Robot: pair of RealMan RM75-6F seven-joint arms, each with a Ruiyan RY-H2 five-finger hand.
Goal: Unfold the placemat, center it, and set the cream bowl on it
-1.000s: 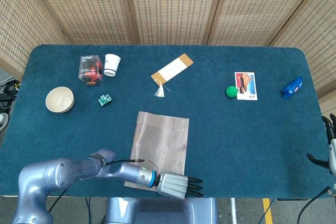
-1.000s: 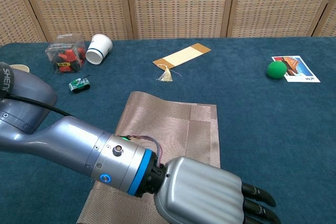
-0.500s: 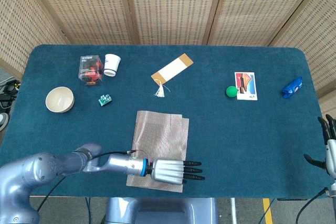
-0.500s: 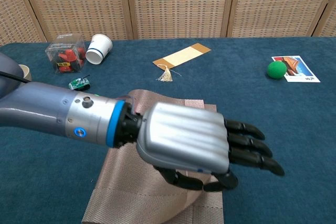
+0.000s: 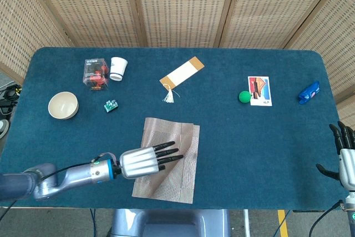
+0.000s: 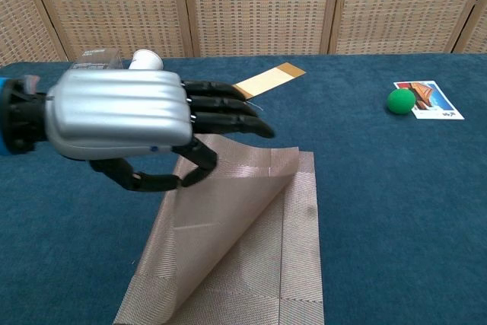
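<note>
Chest and head views: your left hand (image 6: 125,123) pinches the placemat (image 6: 251,249)'s lifted top layer between thumb and fingers, mat lengthwise toward you near the table's front edge, cream bowl (image 5: 62,105) far left; right hand (image 5: 346,159) hangs empty, fingers apart.

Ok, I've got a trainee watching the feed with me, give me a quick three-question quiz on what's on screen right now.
1. True or false: the placemat lies fully flat.
2. Which hand is lifting a layer of it: A the left hand, B the right hand?
3. Fill in: the cream bowl sits on the ____ of the table, apart from the placemat.

Key
1. False: one layer is raised and curled over.
2. A; the right hand hangs at the table's right edge, holding nothing.
3. Left.
</note>
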